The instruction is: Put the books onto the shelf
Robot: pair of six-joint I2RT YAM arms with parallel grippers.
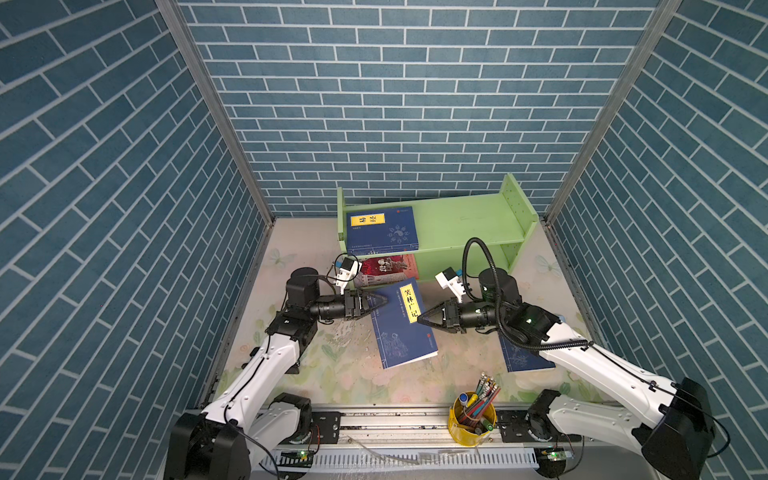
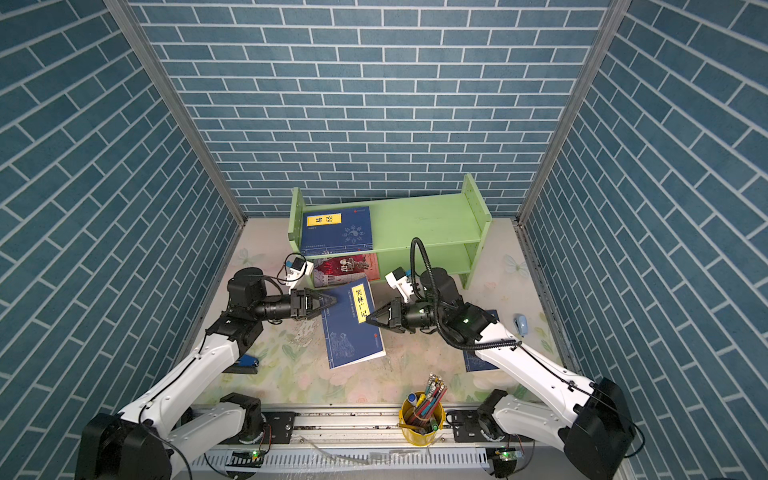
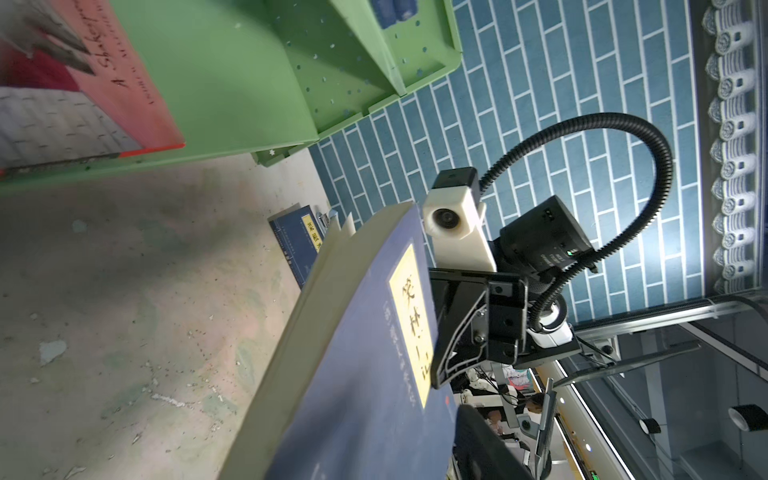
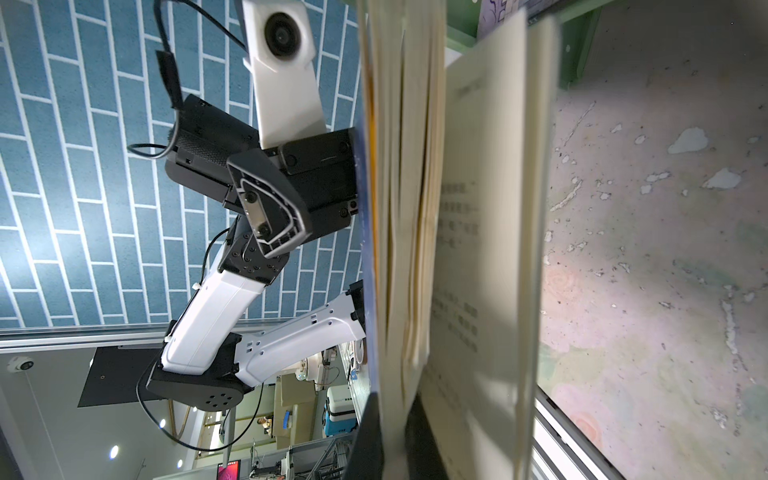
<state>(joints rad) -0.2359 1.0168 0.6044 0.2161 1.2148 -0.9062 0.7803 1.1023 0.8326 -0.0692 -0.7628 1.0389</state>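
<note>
On the middle navy book (image 1: pixel 399 336), yellow label (image 1: pixel 409 301) 笑林广记 (shelf book (image 1: pixel 384 235): 易经).

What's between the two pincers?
The navy book, seen in both top views: the right pincer grips its page edge, the left pincer sits at its opposite edge.

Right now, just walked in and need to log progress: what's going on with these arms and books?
The right tool is shut on the page edge of a navy book with a yellow label; the left tool sits at its opposite edge, grip unclear. A second navy book lies on the top tier of the green shelf, a red-and-grey book on the lower tier. A third navy book lies on the table under the right arm.
</note>
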